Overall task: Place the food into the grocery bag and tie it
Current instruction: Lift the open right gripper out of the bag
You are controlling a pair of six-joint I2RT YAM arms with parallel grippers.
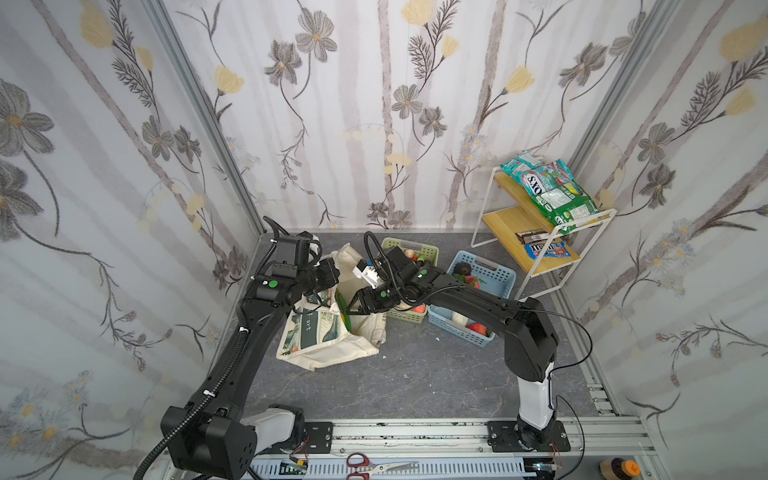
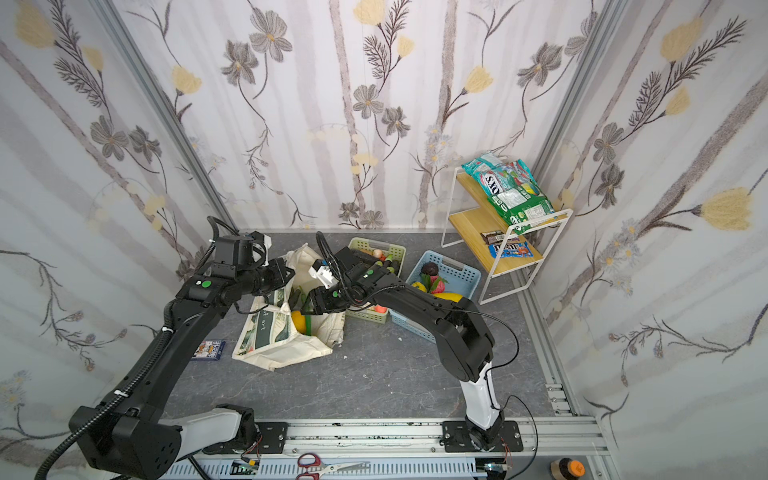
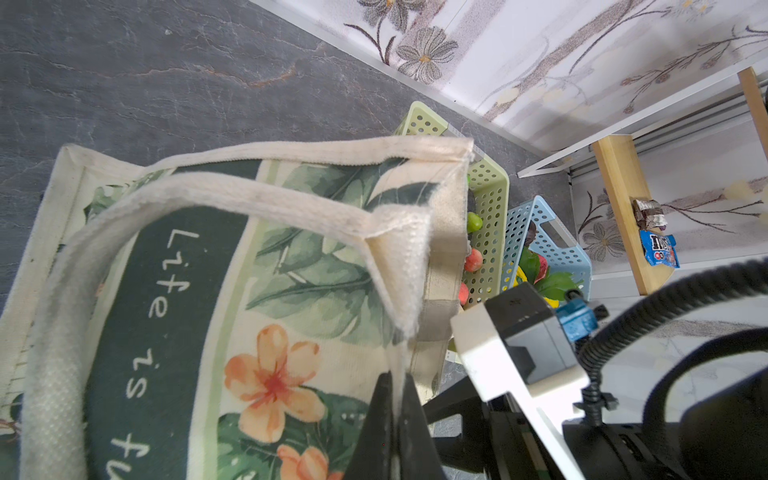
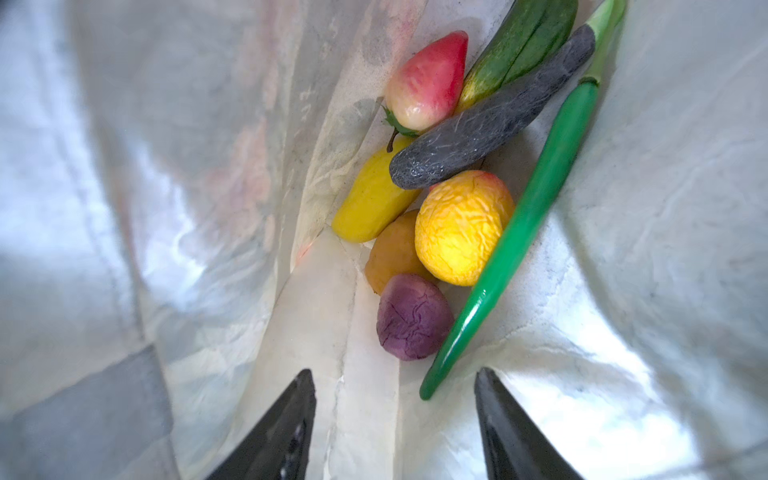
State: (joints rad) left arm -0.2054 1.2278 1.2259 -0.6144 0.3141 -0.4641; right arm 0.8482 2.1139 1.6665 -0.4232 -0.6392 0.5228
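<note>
desk [image 1: 415, 374]: dark grey, and everything stands on it.
grocery bag [image 1: 328, 336]: cream cloth with green leaves, an orange flower and white letters on a dark green band. It stands on the desk, just left of the green basket [image 1: 430, 250]. Its mouth is open.
left fingers [image 3: 388, 388]: clenched on the bag's top edge, close to where a handle is sewn on. A thin bit of cloth is pinched between them.
right fingers [image 4: 301, 390]: spread wide apart, with nothing between them. They hang inside the bag's mouth, above the food [image 2: 297, 321].
inside the bag: at the bottom lie a red fruit [image 4: 428, 83], a cucumber [image 4: 519, 45], a dark grey stick [image 4: 490, 124], a long yellow fruit [image 4: 374, 199], a wrinkly yellow fruit [image 4: 461, 228], an orange fruit [image 4: 388, 253] and a purple fruit [image 4: 411, 316]. They touch each other in one heap. A long green stalk [image 4: 536, 220] leans across them.
green basket: it holds more toy food, partly hidden by the right arm.
blue basket [image 1: 496, 272]: it stands just right of the green one. A red piece [image 1: 478, 329] and a dark piece [image 1: 461, 269] sit in it.
shelf [image 1: 513, 189]: it stands in the far right corner. Crinkly snack packets [image 1: 552, 191] lie on its top board.
scissors [image 1: 376, 465]: red handles, lying by the front rail, off the desk.
small blue box [image 2: 210, 349]: seen in a top view, flat on the desk, left of the bag.
</note>
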